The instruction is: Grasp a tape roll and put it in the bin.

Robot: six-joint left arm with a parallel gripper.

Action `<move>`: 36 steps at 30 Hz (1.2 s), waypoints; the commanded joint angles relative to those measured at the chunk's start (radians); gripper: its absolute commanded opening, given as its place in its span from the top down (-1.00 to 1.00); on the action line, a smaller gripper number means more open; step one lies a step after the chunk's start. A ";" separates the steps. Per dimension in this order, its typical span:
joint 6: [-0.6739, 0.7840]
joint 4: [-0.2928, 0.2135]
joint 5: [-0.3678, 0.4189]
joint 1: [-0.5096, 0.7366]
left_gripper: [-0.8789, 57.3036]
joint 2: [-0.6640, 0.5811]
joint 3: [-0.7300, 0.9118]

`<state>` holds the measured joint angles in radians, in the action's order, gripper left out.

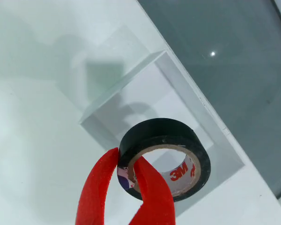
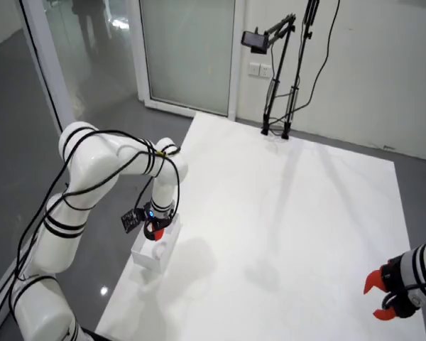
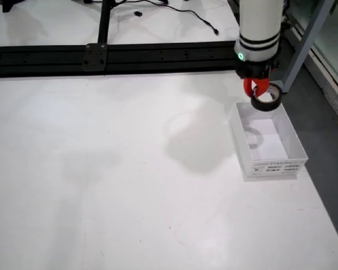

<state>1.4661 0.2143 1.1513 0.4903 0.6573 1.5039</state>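
Black tape roll (image 1: pixel 165 157) held over the open white box (image 3: pixel 291 143)

In the view riding on the gripper, the red two-fingered gripper (image 1: pixel 127 161) pinches one wall of the roll at lower centre; released off-centre, it might clip the box's near wall and roll out.

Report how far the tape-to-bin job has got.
Done: the grasp. The gripper is shut on the black tape roll, one red finger inside the core and one outside. In hand: the carry, with the roll held in the air over the far end of the white bin, as the view from the side shows. Left: lowering or releasing it; the bin looks empty so far.
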 commanded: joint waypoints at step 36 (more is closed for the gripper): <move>0.074 0.096 -0.200 -0.010 0.99 0.087 0.012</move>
<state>1.5357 0.3272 0.9612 0.4609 0.7446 1.5177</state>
